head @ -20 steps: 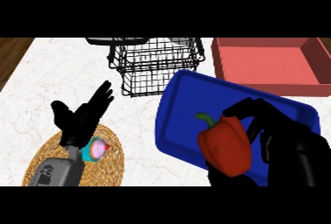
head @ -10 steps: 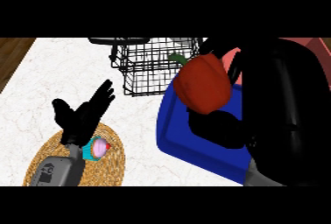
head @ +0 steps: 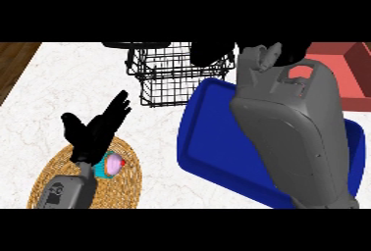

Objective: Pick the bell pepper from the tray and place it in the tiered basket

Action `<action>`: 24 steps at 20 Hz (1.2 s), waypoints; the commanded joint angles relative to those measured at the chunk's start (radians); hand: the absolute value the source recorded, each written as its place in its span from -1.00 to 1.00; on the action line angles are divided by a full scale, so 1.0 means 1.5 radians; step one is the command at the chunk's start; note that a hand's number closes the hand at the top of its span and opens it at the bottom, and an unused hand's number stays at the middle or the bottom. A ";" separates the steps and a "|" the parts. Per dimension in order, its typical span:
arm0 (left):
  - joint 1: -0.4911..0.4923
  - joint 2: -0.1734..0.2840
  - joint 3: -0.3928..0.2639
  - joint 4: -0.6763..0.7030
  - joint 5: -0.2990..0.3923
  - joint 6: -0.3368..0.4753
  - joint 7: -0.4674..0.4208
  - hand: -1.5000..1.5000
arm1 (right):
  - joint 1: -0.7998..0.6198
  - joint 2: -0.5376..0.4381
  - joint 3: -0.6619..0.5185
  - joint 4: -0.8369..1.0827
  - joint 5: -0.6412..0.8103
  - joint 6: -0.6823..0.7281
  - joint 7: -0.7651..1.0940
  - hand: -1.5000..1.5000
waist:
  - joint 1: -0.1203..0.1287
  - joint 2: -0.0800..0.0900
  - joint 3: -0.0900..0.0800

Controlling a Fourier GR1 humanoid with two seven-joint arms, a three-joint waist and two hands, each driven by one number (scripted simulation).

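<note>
While the white marble counter (head: 51, 93) spreads under everything, the blue tray (head: 210, 147) serves as the landmark near its middle. Across the tray's right half lies the right forearm (head: 290, 127), a big grey shape running from the lower edge up past the tray's far rim. Beyond that rim stands the black wire basket (head: 163, 73), its near corner just beside the tray's far left corner. To the right of the tray's far end sits a red bin (head: 351, 73), partly hidden by the forearm. Well to the left of the tray lies a round woven mat (head: 127, 181), and on it a small teal and pink cupcake. Above that mat the left hand (head: 91, 135) rests with its fingers straight and spread, holding nothing. Past the tray's far rim, the right hand (head: 217, 51) shows as a dark mass over the basket's top; whether its fingers are spread or curled cannot be told. No part of the bell pepper shows, so its place cannot be told; the tray's visible floor holds none.
</note>
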 commanded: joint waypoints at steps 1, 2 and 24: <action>-0.025 -0.005 0.001 -0.010 -0.003 0.013 0.029 0.00 | -0.053 0.003 -0.005 0.153 -0.003 -0.125 0.017 1.00 | 0.005 0.002 0.000; -0.023 0.005 0.002 -0.014 0.001 -0.002 0.028 0.00 | -0.057 0.003 -0.035 0.180 0.002 -0.135 -0.014 1.00 | 0.002 0.001 0.000; -0.062 -0.044 -0.031 0.036 -0.028 0.006 -0.003 0.00 | -0.181 0.003 -0.085 0.637 -0.329 -0.541 -0.382 -1.00 | 0.063 0.021 0.000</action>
